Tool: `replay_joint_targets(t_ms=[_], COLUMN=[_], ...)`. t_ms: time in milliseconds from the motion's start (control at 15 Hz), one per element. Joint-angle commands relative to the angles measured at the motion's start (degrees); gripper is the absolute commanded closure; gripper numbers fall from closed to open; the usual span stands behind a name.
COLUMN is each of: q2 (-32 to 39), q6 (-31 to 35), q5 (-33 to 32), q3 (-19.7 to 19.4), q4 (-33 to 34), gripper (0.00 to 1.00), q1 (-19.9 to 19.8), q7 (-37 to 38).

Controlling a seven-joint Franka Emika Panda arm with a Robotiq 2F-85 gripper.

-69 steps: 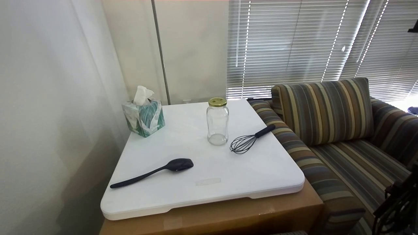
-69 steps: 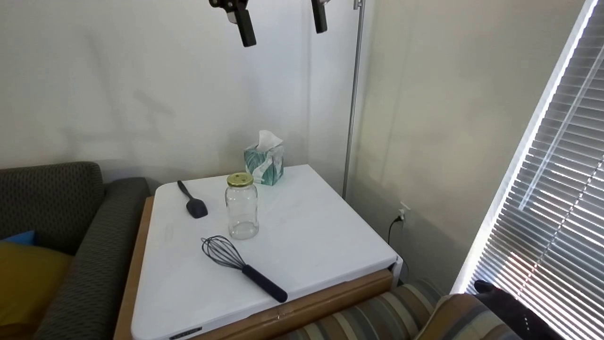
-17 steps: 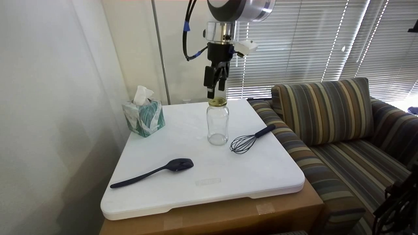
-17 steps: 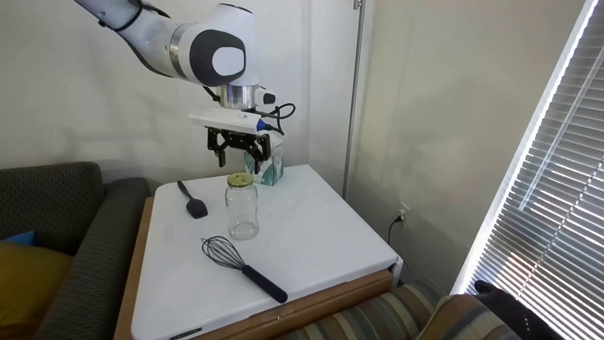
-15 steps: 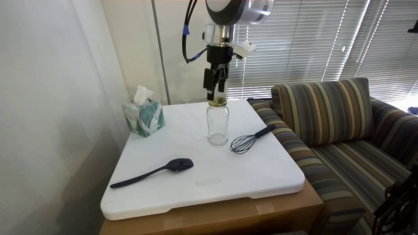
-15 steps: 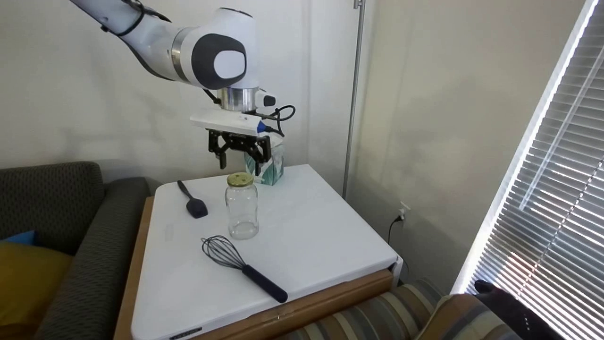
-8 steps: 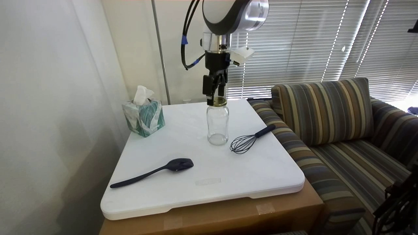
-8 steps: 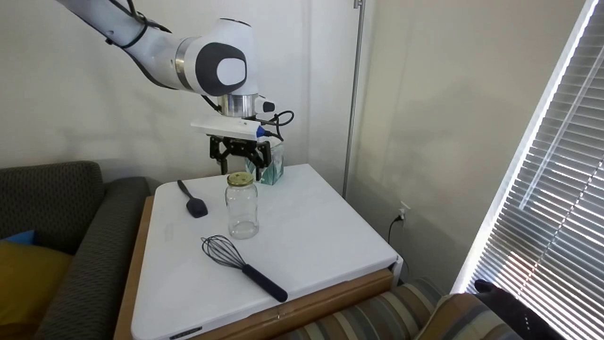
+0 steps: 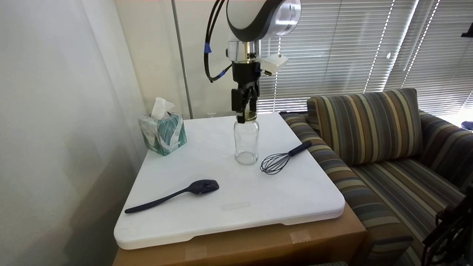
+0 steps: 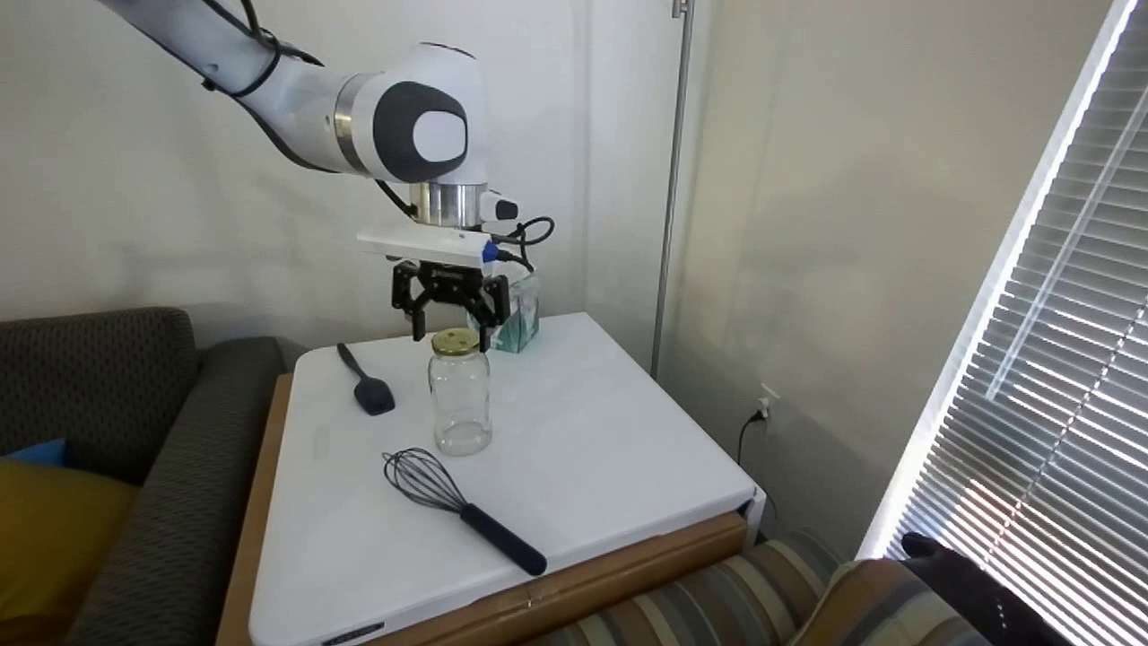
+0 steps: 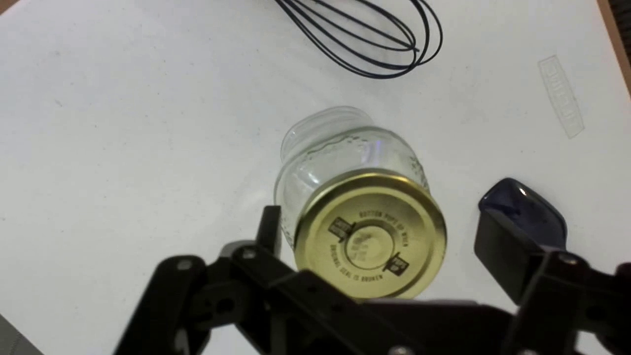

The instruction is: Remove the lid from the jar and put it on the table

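Observation:
The clear glass jar (image 9: 246, 144) stands upright on the white table (image 9: 281, 199) and also shows in an exterior view (image 10: 461, 399). The gold-yellow lid (image 10: 456, 341) sits on the jar's mouth. In the wrist view the lid (image 11: 369, 241) lies between the fingers, nearer the left one, with a gap on its right. My gripper (image 10: 451, 339) is open and points down, its fingertips at about the lid's height, one on each side. It also shows in an exterior view (image 9: 247, 113), where a finger partly hides the lid. The wrist view shows the gripper (image 11: 384, 231) holding nothing.
A black whisk (image 9: 300, 148) lies beside the jar. A dark spoon-shaped spatula (image 9: 202, 186) lies toward the table's near left in that view. A teal tissue box (image 9: 164, 135) stands near the wall. A striped sofa (image 9: 366, 129) adjoins the table.
The arm has come down from high above the table. Over the last second my open gripper has lowered until its fingers flank the lid. The jar and lid have not moved.

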Motion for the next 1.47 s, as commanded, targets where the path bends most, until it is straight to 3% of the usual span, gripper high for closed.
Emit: replay_joint_targets(t_ms=[0, 867, 1400], q2=[0.56, 1.59, 1.95], q6=[-3.63, -4.43, -2.87], q5=[-1.28, -6.03, -5.46], q3=[-0.37, -2.99, -2.92], q4=[2.05, 2.33, 2.12], gripper=[0.00, 0.00, 0.00], q1=[0.61, 3.29, 2.98], q7=[0.83, 7.34, 9.68])
